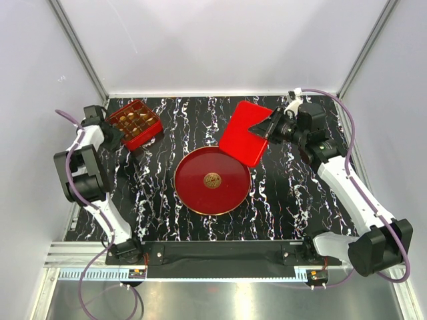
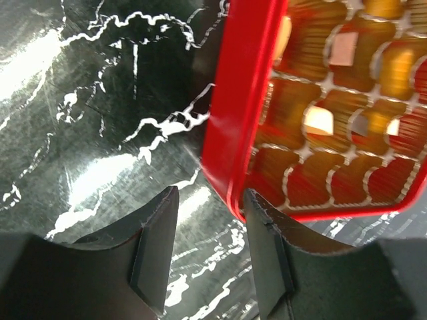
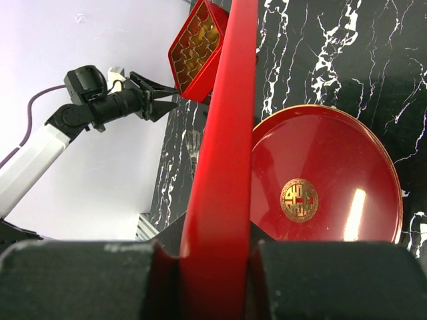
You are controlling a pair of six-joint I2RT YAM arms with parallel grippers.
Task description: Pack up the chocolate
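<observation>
At left wrist: chocolate (image 2: 319, 121) in box (image 2: 241, 100) | right wrist: lid (image 3: 223, 167) edge-on

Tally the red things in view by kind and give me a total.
box: 1
lid: 1
round plate: 1
Total: 3
</observation>
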